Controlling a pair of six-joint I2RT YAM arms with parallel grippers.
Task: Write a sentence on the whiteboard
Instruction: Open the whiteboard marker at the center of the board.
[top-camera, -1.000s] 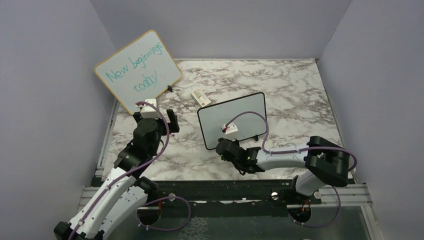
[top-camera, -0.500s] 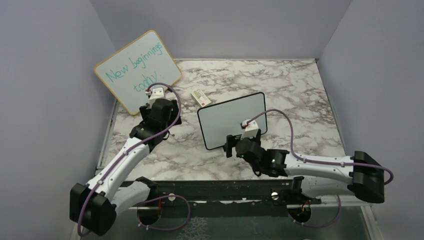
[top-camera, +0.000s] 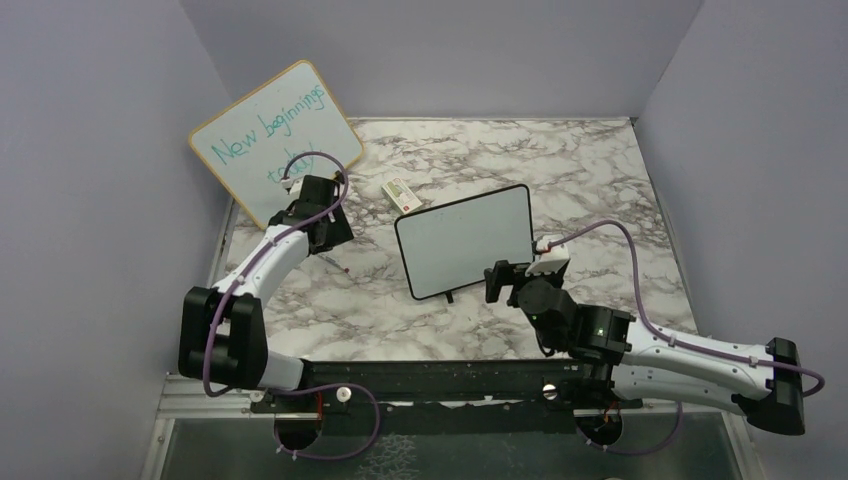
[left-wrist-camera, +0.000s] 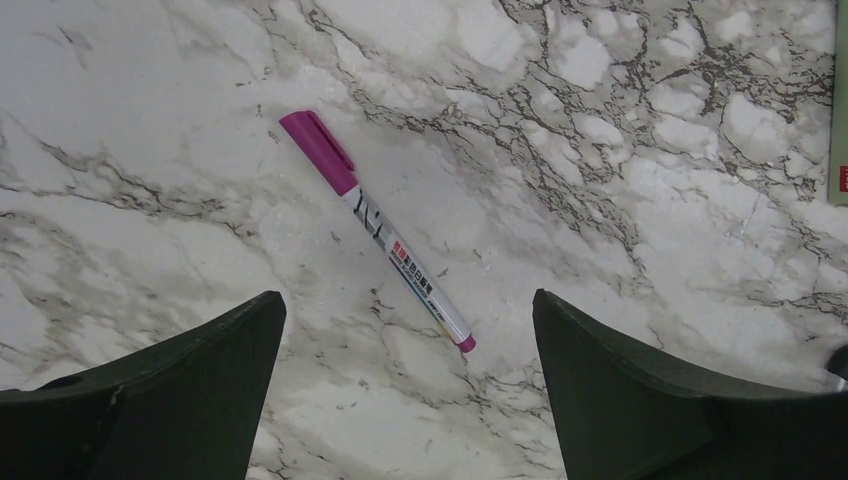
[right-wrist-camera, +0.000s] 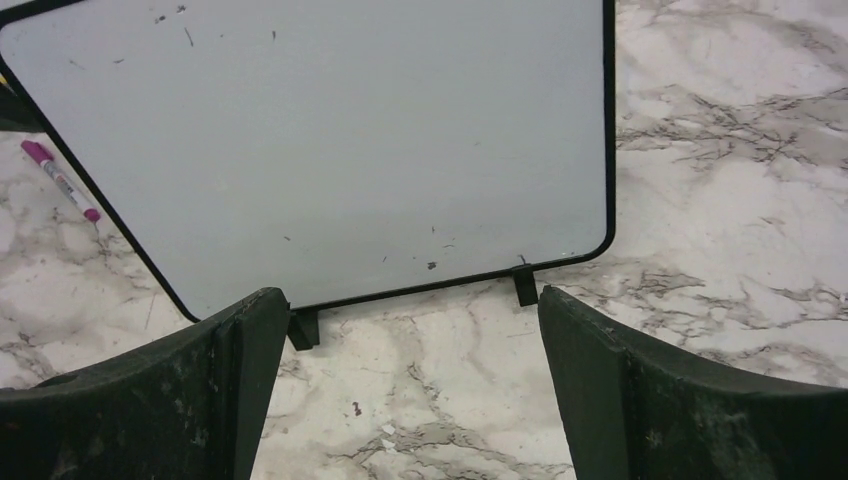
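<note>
The whiteboard (top-camera: 465, 240) stands tilted on two small black feet at mid-table, also filling the right wrist view (right-wrist-camera: 330, 150). No sentence shows on it; its face is bare except for a few dark specks. A capped pink marker (left-wrist-camera: 385, 235) lies flat on the marble to the board's left (top-camera: 333, 262), seen too at the left edge of the right wrist view (right-wrist-camera: 62, 180). My left gripper (left-wrist-camera: 407, 295) hovers open just above the marker's near end (top-camera: 322, 230). My right gripper (right-wrist-camera: 410, 292) is open and empty, just in front of the board's lower right edge (top-camera: 505, 280).
A larger wood-framed board (top-camera: 270, 140) with teal writing leans in the back left corner, close behind my left wrist. A small white box (top-camera: 398, 192) lies behind the whiteboard. Purple walls close in the table on three sides.
My right gripper has opened and slid right along the whiteboard's lower edge. My left arm has turned and come down, bringing its open gripper over the marker.
</note>
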